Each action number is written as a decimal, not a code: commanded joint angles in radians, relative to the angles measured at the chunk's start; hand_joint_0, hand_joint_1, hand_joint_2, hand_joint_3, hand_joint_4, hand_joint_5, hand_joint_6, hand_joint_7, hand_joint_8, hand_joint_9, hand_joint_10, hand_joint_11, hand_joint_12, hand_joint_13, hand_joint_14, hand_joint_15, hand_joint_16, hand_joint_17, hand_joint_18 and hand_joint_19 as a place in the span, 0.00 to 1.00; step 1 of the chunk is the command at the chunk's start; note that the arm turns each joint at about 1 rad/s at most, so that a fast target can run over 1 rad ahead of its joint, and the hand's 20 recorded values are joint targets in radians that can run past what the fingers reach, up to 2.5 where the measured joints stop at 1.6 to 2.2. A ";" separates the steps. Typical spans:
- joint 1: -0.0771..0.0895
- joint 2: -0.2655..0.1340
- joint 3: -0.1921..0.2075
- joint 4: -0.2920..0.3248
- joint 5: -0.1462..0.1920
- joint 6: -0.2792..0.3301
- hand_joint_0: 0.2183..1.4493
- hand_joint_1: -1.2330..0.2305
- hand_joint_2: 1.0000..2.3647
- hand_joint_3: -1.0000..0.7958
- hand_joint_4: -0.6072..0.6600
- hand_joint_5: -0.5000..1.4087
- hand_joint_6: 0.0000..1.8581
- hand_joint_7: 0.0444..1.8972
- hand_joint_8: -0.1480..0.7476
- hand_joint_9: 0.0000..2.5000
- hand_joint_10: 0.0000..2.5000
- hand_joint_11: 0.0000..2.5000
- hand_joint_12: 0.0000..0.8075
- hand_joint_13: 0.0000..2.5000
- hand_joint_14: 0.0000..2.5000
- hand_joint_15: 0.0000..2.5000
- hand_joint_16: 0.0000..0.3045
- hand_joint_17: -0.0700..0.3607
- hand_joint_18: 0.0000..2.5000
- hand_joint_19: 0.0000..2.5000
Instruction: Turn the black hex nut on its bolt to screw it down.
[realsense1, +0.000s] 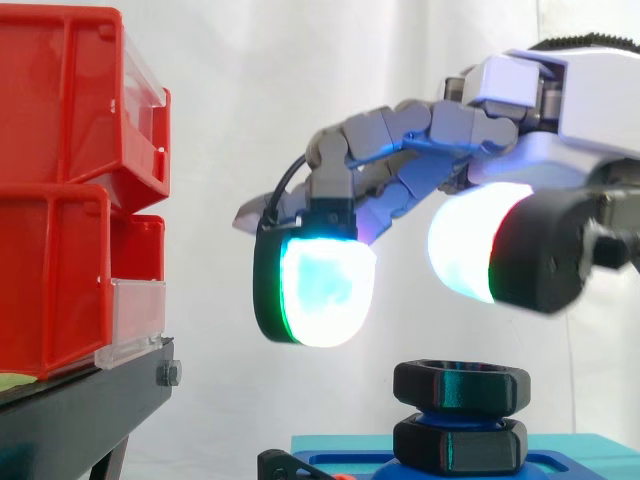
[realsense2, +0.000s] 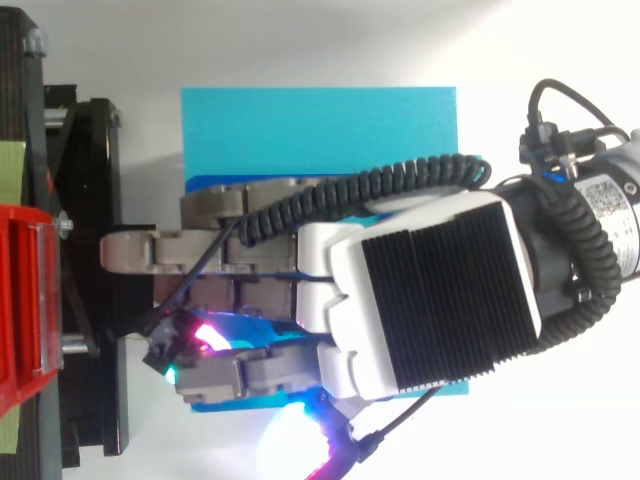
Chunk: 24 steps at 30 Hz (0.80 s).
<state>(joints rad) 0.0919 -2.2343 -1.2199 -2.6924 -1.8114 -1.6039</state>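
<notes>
Hand (realsense1: 450, 125) hovers over the upper nut (realsense1: 460, 385), not touching it. Fingers are half open and loosely bent, holding nothing. One glowing pad (realsense1: 318, 285) hangs up-left of the nut, and the thumb pad (realsense1: 468, 240) sits above it, slightly right.

Around it: red bins (realsense1: 60, 180) are stacked on the black stand (realsense1: 80, 410) at the left, well apart from the nut. A small black part (realsense1: 288, 464) sits at the left edge of the blue base (realsense1: 570, 448). From the top, the hand (realsense2: 430, 290) covers the middle of the base (realsense2: 320, 120), with its fingertips reaching toward the stand (realsense2: 95, 250).

The upper nut is on the blue bolt (realsense1: 452, 412), which stands upright on the base, axis vertical. The nut lies flat with its bore facing up and a hex flat towards the side camera. A lower nut (realsense1: 460, 445) sits just under it on the same bolt, with a short gap of blue thread between them.
</notes>
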 joint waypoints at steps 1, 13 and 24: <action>0.009 0.001 -0.001 -0.017 0.014 -0.001 0.22 0.60 0.00 0.28 0.69 0.22 0.27 0.58 0.44 0.30 0.00 0.00 0.41 0.16 0.00 0.00 0.16 0.42 0.20 0.22; 0.008 -0.001 -0.003 -0.023 0.018 0.002 0.22 0.65 0.00 0.28 0.74 0.23 0.27 0.47 0.41 0.32 0.00 0.00 0.39 0.17 0.00 0.00 0.16 0.42 0.20 0.22; 0.011 -0.001 -0.013 -0.040 0.017 0.002 0.22 0.65 0.00 0.28 0.69 0.24 0.27 0.59 0.42 0.33 0.00 0.00 0.40 0.17 0.00 0.00 0.16 0.42 0.20 0.22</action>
<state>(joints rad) 0.1008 -2.2349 -1.2255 -2.7336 -1.7940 -1.6018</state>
